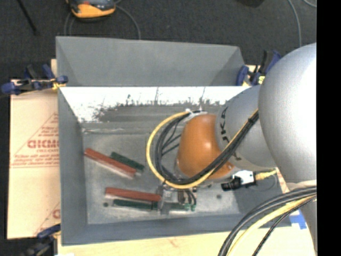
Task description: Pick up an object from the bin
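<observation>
Nearest, by the front wall of the bin (72,217), the gripper (173,200) hangs over the right ends of a red stick (130,193) and a green stick (130,203) lying side by side, probably to grab there; whether it is open or shut I cannot tell. Farther back lies a second red-and-green pair (114,163)

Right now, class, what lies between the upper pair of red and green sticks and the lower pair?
Bare grey bin floor; the camera view shows the upper pair and lower pair lying apart.
</observation>
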`<state>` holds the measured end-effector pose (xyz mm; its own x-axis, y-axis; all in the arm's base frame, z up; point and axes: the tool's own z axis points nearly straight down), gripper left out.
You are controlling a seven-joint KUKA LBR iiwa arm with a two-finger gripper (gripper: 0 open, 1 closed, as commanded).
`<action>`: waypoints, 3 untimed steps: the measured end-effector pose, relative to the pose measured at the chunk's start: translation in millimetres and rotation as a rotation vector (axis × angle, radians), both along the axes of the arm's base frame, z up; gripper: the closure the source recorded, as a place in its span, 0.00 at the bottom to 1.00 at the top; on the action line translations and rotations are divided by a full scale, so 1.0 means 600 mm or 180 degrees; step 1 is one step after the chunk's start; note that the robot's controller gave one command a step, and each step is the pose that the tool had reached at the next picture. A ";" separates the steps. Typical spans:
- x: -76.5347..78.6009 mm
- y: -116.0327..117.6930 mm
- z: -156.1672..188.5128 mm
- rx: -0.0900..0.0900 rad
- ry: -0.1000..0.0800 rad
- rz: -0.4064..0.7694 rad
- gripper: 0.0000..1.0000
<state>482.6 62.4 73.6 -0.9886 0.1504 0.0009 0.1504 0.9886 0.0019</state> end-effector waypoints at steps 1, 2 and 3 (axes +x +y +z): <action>0.099 0.058 0.286 0.0001 -0.0039 0.0155 1.00; 0.097 0.054 0.281 -0.0013 -0.0016 0.0154 0.00; 0.097 0.054 0.281 -0.0014 -0.0016 0.0157 0.00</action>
